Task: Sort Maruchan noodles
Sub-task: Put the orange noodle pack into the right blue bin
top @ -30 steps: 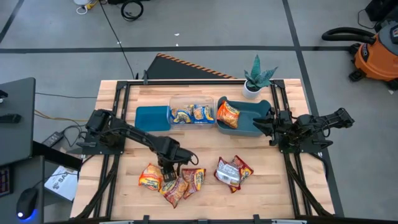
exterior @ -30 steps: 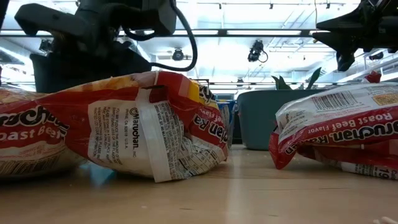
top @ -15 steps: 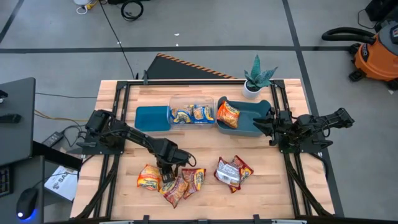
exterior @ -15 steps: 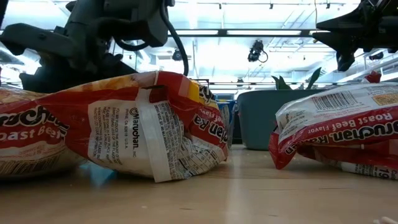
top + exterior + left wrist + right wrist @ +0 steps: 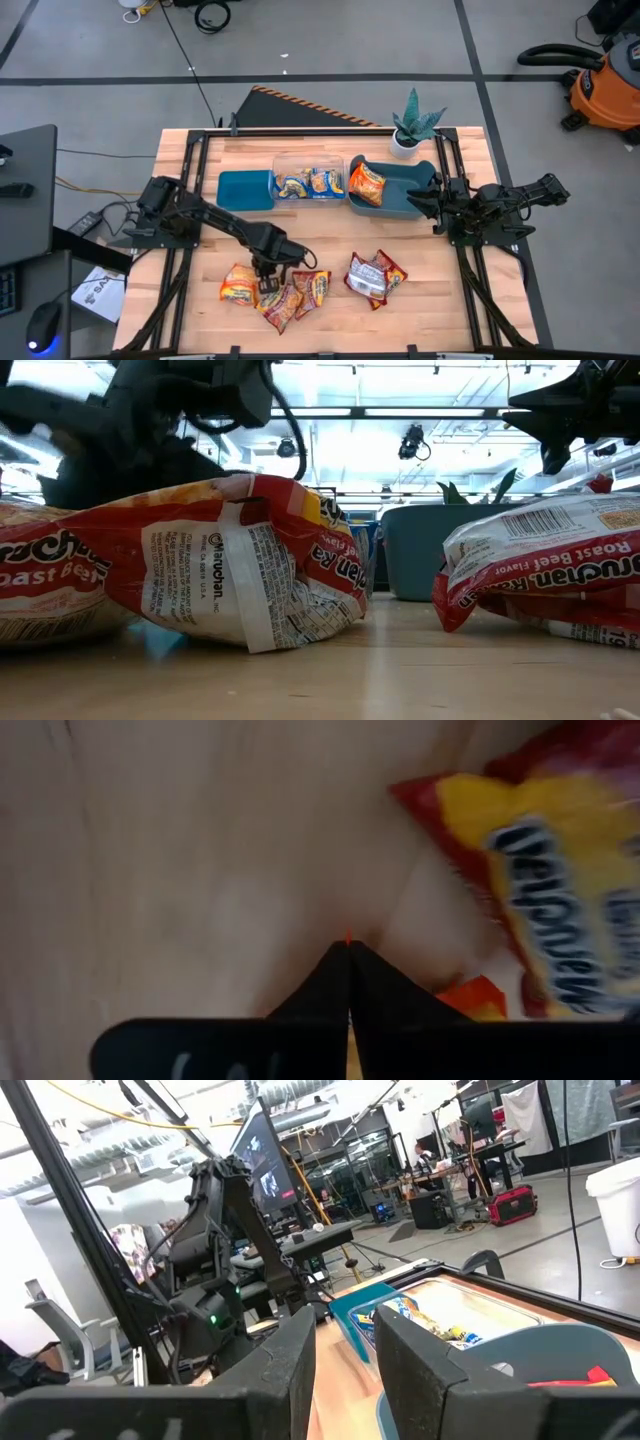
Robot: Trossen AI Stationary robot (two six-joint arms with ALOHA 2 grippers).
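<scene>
Left gripper (image 5: 267, 283) pinched shut over the front packet pile.
Orange-yellow crinkly packet (image 5: 366, 184) lies tilted in the teal bin (image 5: 408, 203); blue-and-yellow packets (image 5: 308, 183) fill the clear bin (image 5: 283, 162) beside it; right gripper (image 5: 428, 203) slightly open.

wooden table (image 5: 200, 250), noodle packets (image 5: 285, 290), bins (image 5: 400, 195)
</scene>
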